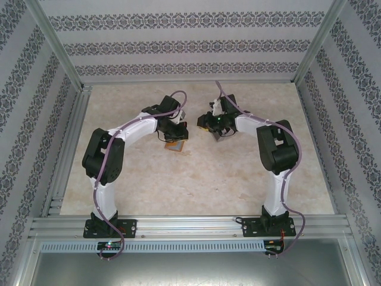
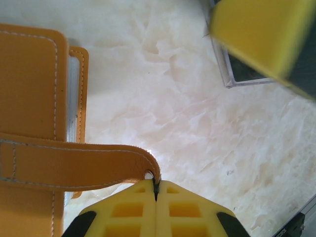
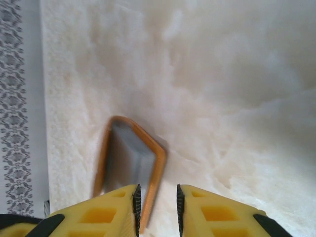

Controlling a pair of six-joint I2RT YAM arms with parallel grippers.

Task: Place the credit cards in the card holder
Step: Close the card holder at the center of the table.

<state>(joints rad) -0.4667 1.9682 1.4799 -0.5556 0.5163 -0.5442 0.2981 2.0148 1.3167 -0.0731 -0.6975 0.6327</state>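
**Card holder (image 2: 29, 89) held by its strap (image 2: 74, 165) — flap kept clear for loading.**
Left tool (image 2: 155, 190) is clamped tight on the strap tip, judged to keep the holder open on the counter (image 2: 173, 98). Right tool (image 3: 157, 197), narrowly parted with nothing between, sits short of the holder's rim.

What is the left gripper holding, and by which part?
The left gripper is shut on the card holder, pinching the end of its strap.
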